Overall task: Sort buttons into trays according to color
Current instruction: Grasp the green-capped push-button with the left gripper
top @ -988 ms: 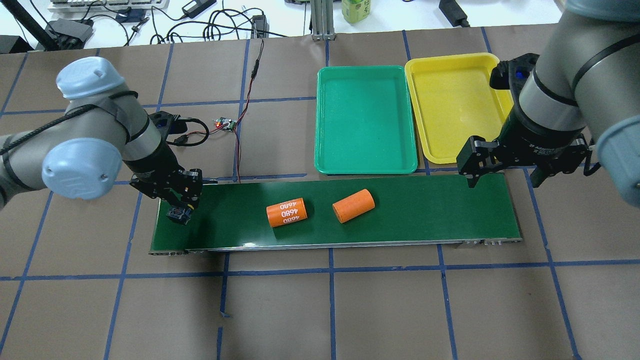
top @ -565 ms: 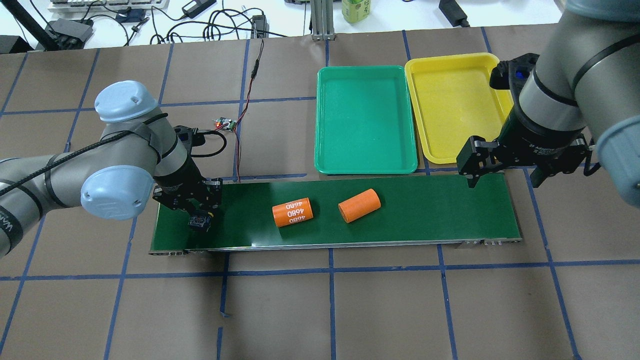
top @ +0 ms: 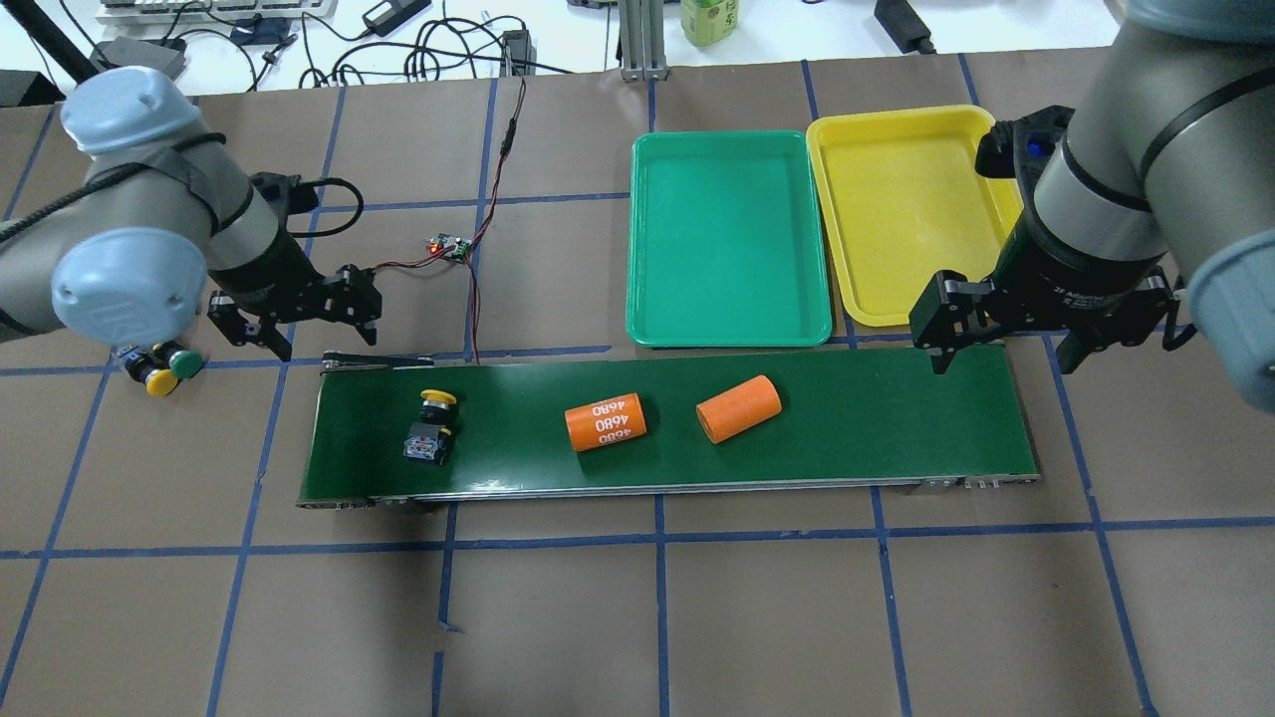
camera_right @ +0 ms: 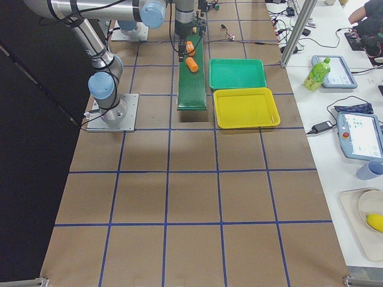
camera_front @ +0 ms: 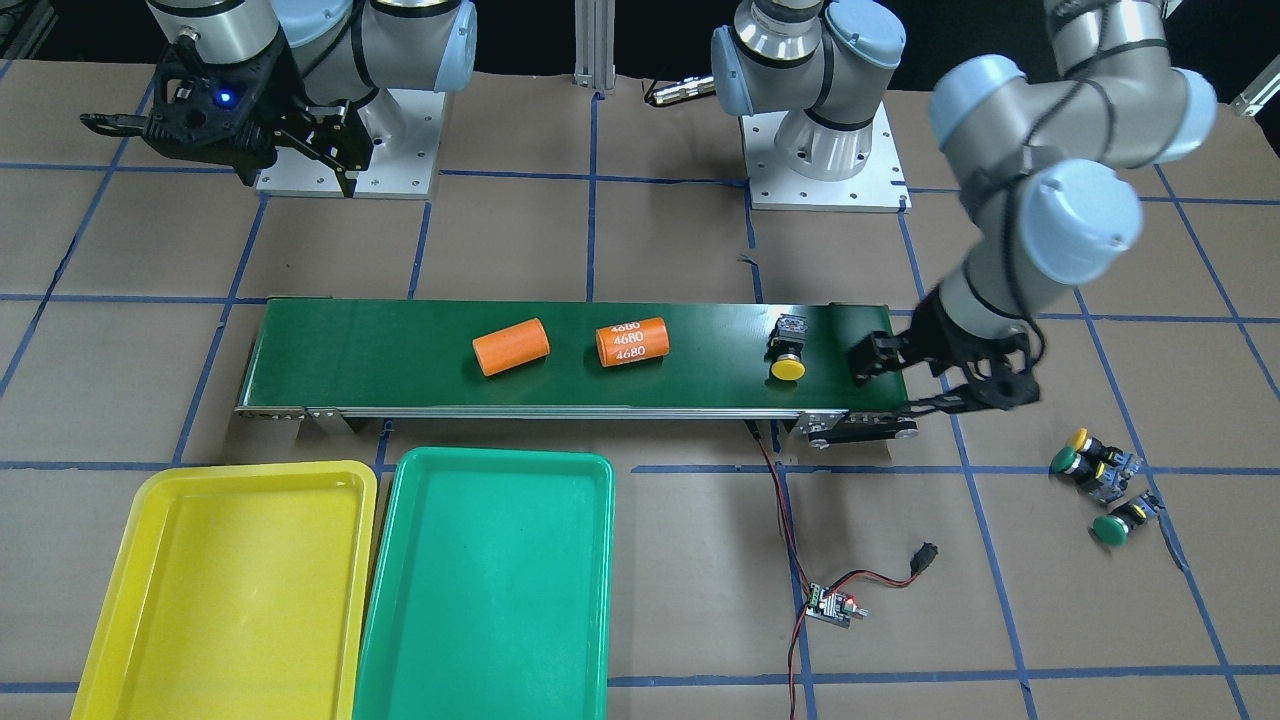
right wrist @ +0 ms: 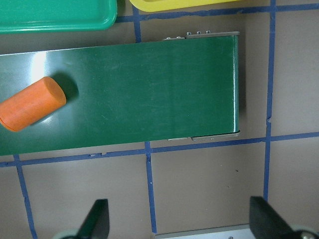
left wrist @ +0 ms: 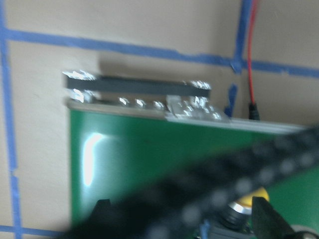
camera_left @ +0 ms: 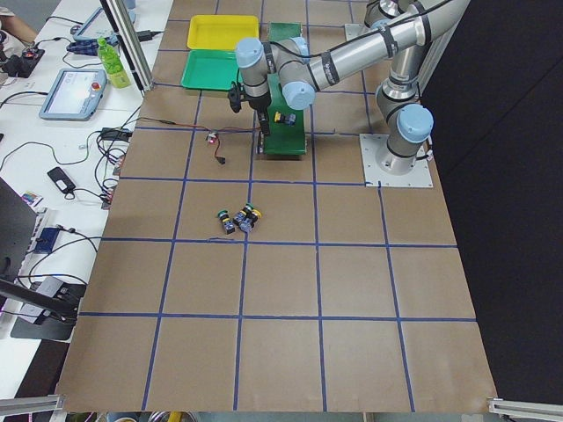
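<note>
**Buttons: one on the belt, three loose on the desk**

One yellow-capped button point(top: 428, 426) lies on the dark-green conveyor belt point(top: 877, 418). It is at the belt's end nearer the desk's point(top: 757, 617) left edge, with its cap turned toward the operators' edge. It is well apart from the two orange cylinders point(top: 606, 423) at mid-belt.

Three more buttons point(camera_front: 1098, 474) sit on the bare desk, between the belt and the left edge. A green and a yellow one are touching, and a second green one is just beside them.

The left fingers point(camera_front: 872, 357) hang over that same belt end, spread apart and gripping nothing. The right fingers point(top: 941, 319) hover high beside the belt's other end, also spread wide and empty.

The green tray point(top: 727, 239) and the yellow tray point(top: 906, 209) lie side by side between the belt and the operators' edge. The yellow one is nearer the right edge.
</note>
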